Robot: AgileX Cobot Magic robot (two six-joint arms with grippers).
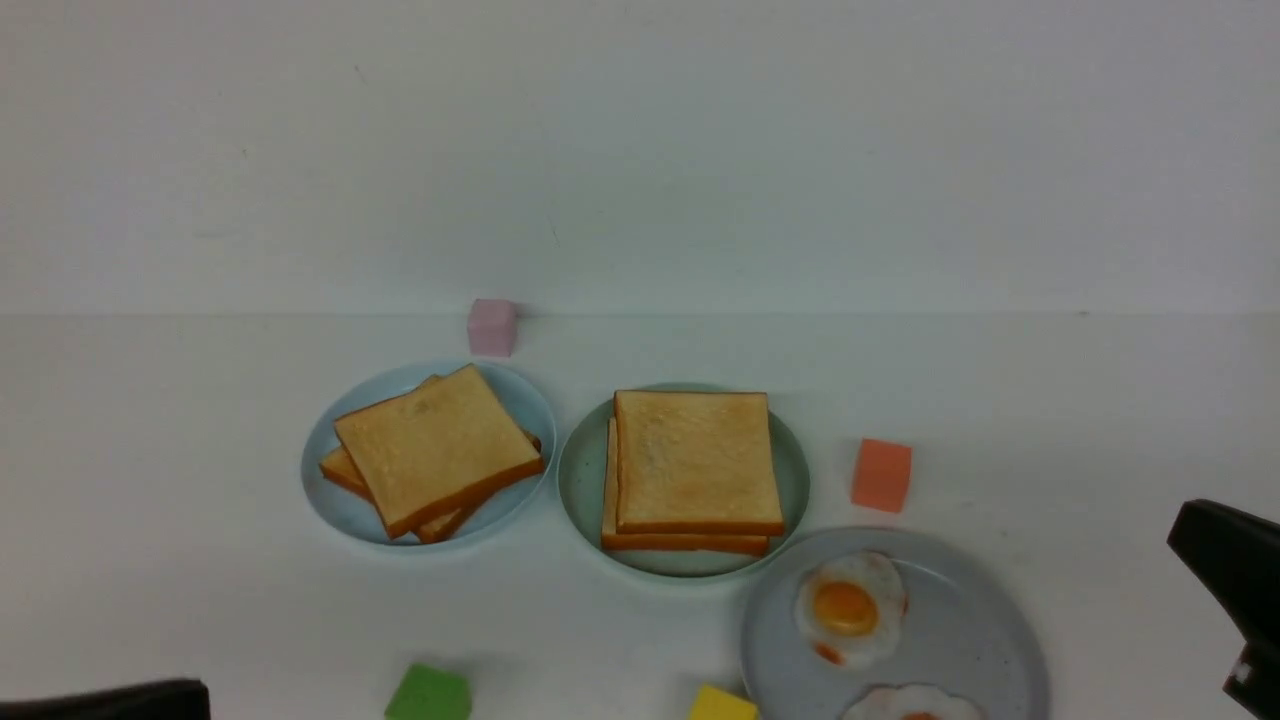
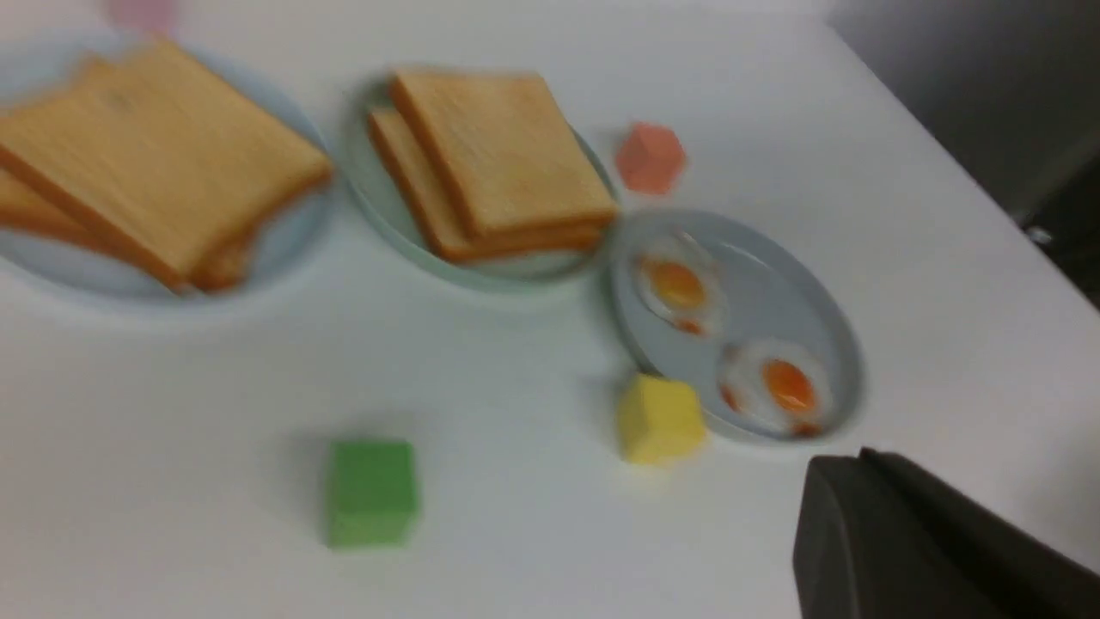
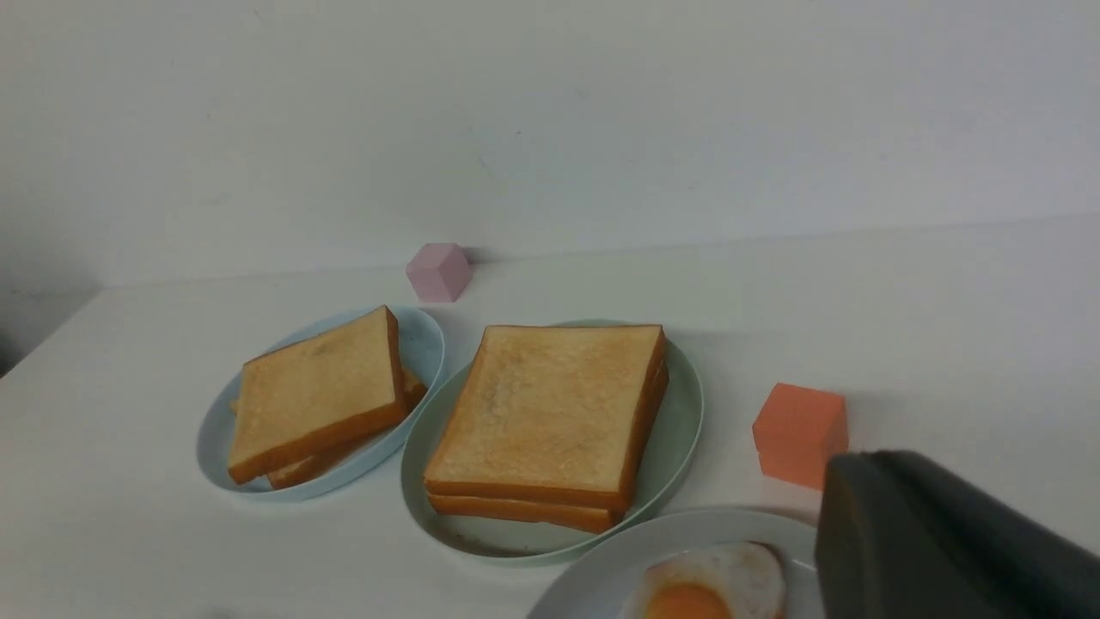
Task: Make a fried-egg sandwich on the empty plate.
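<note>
Two golden toast slices form the fried-egg sandwich (image 1: 697, 470), stacked nearly square on the mint-green plate (image 1: 583, 480) mid-surface.

White table (image 1: 1050, 400) carries three plates and four blocks. Mint-green plate (image 1: 580, 480) sits at center. Pale blue plate (image 1: 325, 490) lies just beside it at 9 o'clock. Grey plate (image 1: 980, 640) lies close at 4 o'clock. Pink block (image 1: 492, 327) stands at 11 o'clock, orange block (image 1: 881, 475) at 3 o'clock, green block (image 1: 429, 693) at 7 o'clock, yellow block (image 1: 721, 704) at 6 o'clock.
</note>
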